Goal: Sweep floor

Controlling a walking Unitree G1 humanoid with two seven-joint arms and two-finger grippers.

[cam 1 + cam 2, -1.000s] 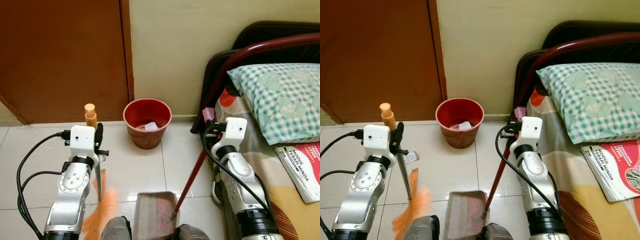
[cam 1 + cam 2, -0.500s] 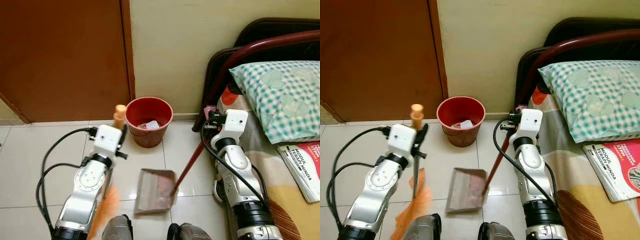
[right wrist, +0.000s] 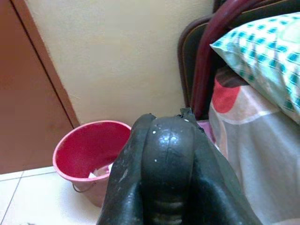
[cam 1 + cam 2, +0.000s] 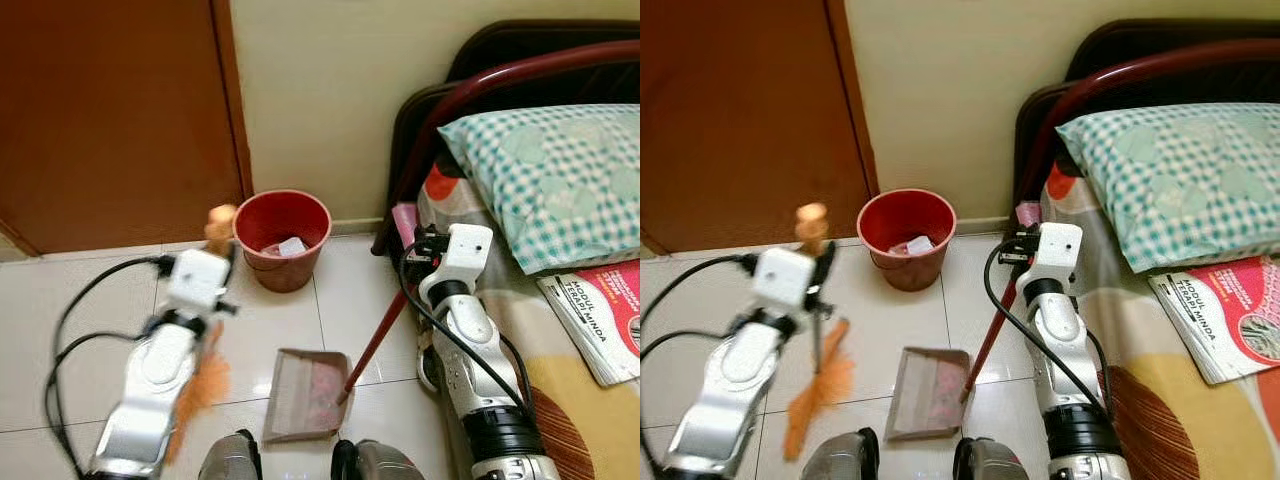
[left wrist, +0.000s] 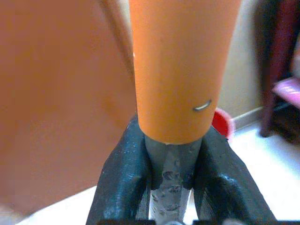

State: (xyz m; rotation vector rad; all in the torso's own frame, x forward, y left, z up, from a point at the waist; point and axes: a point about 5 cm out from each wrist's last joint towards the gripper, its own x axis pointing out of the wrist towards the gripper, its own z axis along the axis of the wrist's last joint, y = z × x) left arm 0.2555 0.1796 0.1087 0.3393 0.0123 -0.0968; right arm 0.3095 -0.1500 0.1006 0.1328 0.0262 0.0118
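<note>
While the left jaws (image 5: pixel 171 183) clamp the broom (image 4: pixel 818 385) just under its orange grip, the right jaws (image 3: pixel 171 187) clench the dustpan handle (image 4: pixel 378 335), its pan (image 4: pixel 305 392) on the tiles below and between them. Danger: once that pan, empty now, is loaded, a tilt or jerk spills debris short of the red bucket (image 4: pixel 282 238) ahead of both.

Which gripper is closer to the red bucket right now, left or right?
Left. The left gripper, holding the broom, sits just beside the red bucket's rim. The right gripper, on the dustpan handle, is farther off, by the bed.
</note>
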